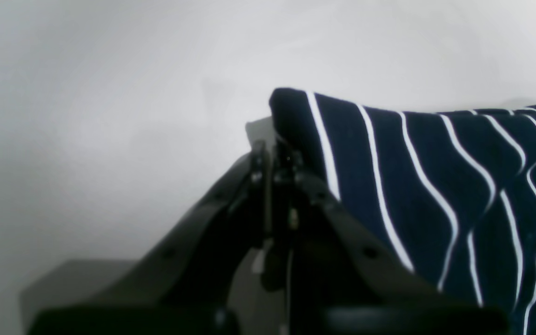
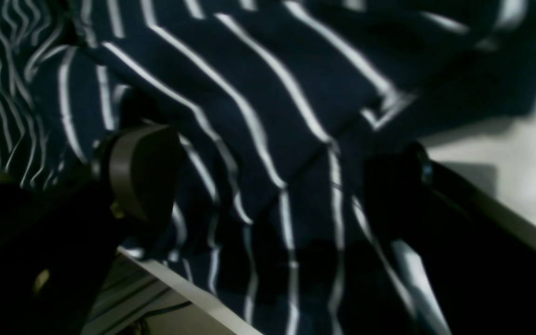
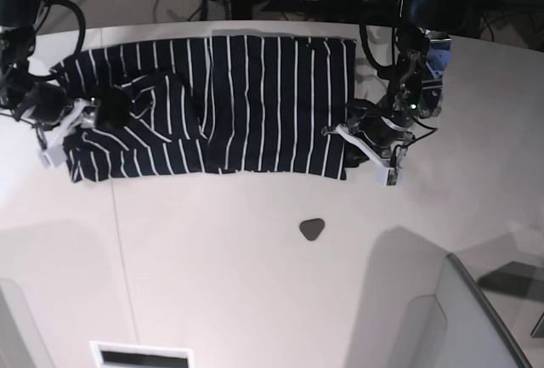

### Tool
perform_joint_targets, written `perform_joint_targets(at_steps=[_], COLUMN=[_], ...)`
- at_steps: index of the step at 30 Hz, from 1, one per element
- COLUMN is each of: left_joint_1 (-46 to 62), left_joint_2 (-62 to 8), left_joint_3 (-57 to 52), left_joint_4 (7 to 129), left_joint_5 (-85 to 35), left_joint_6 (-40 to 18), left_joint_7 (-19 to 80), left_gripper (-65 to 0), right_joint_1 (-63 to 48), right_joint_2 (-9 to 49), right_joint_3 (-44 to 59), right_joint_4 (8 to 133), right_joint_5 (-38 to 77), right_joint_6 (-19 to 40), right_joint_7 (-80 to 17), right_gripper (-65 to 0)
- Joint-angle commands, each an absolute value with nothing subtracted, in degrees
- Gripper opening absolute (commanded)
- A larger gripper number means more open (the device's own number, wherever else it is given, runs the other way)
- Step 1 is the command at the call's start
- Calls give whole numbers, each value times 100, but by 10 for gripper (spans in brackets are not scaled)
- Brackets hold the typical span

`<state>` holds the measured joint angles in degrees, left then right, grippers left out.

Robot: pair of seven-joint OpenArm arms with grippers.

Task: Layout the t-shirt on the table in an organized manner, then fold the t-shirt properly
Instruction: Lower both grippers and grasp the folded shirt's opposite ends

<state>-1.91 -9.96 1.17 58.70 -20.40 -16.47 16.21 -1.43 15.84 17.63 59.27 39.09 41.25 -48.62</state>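
One t-shirt (image 3: 246, 104) lies spread on the far half of the table (image 3: 255, 283), its long axis running left to right and its white stripes running near to far. At the scene's right edge of the cloth your left gripper (image 1: 275, 153) has its jaws together, pinching the t-shirt's edge. At the scene's left end your right gripper (image 2: 268, 186) stands with jaws wide apart, cloth lying between them. One small dark grey rounded-triangle piece (image 3: 312, 229) rests on the table, nearer than the shirt and apart from it
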Motion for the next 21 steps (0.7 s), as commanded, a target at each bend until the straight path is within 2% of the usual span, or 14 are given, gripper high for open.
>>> perform_joint_targets(at_steps=[1,3,5,10,12,15,16,18,21], left_joint_1=[-207,-207,-189,-136,-57,295,470,760,1007], left_joint_2=[-1015,-1015,-1015,-1051,-1059,-1165,-1200,-1218,-1174], left_joint_3=[127,127,127,101,75,66,66,66,136], left_joint_4=[5868,5868,5868,5930,6079,6826,7108,7442,7284], left_joint_5=[-1930,-1930,-1930,-1930,-1930,-1938,-1938,-1938,-1903], left_joint_6=[-1596,-1596,-1596,-1596,-1596,-1569,-1569,-1560,-1560], left_joint_7=[1877,1877,1877,1877,1877,1930,1947,2088,2009], left_gripper=[-650,-650,-650,-650,-650,-650,-650,-650,-650], right_joint_1=[-224,-215,-207,-119,-110,-101,-101,-101,-66], right_joint_2=[1525,1525,1516,1596,1613,1622,1622,1613,1613], right_joint_3=[1657,1666,1666,1666,1666,1640,1640,1631,1631], right_joint_4=[5859,5859,5859,5842,5859,5868,5868,5868,5895], right_joint_5=[3538,3538,3521,3512,3512,3512,3503,3503,3503], right_joint_6=[4000,4000,4000,4000,4000,4000,4000,4000,4000], right_joint_7=[-5305,-5297,-5288,-5288,-5279,-5147,-5130,-5130,-5138], right_gripper=[-74,-86,-140,-336,-426,-633,-650,-629,-647])
